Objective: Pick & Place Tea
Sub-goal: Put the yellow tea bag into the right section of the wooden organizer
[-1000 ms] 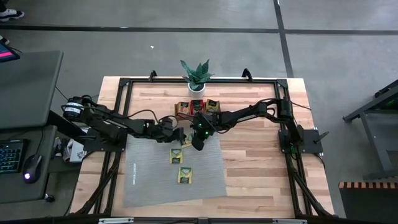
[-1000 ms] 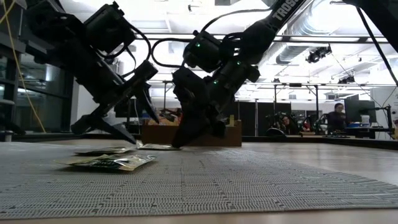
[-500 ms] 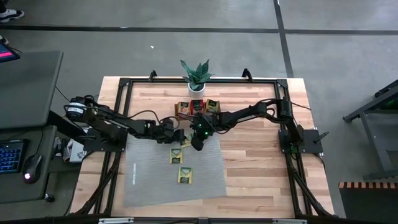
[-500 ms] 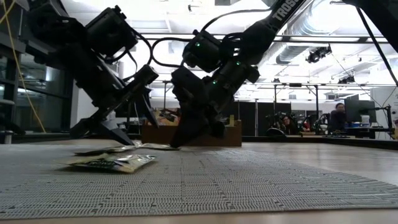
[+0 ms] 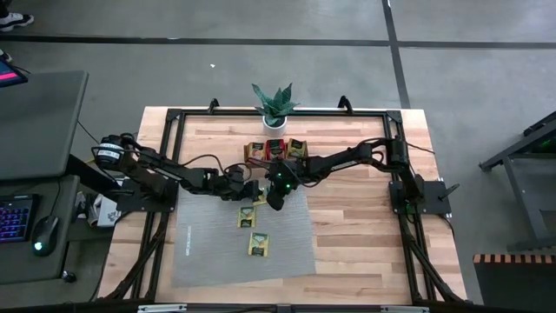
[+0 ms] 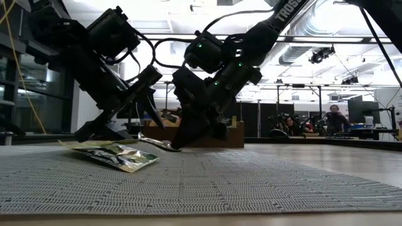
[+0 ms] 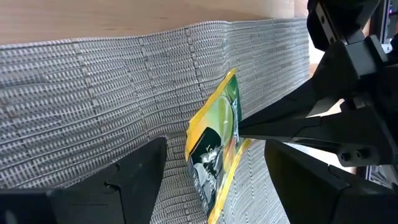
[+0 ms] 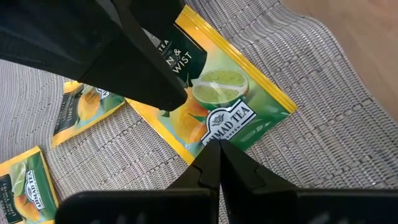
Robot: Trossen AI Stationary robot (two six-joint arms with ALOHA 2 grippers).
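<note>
On the grey mat (image 5: 217,252), left gripper (image 7: 205,180) gapes around a tilted sachet (image 7: 214,149); closed right gripper (image 8: 214,163) pins its edge. Light, floppy, slick: best pinched by an edge.

High camera looks straight down over the whole table (image 5: 347,252), low camera skims level across the mat (image 6: 251,182), both wrist cameras crowd the same sachet (image 8: 211,106).

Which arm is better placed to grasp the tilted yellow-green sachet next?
Left, probably: the left pincer stands open astride the sachet, while the shut right pincer only props its edge.
</note>
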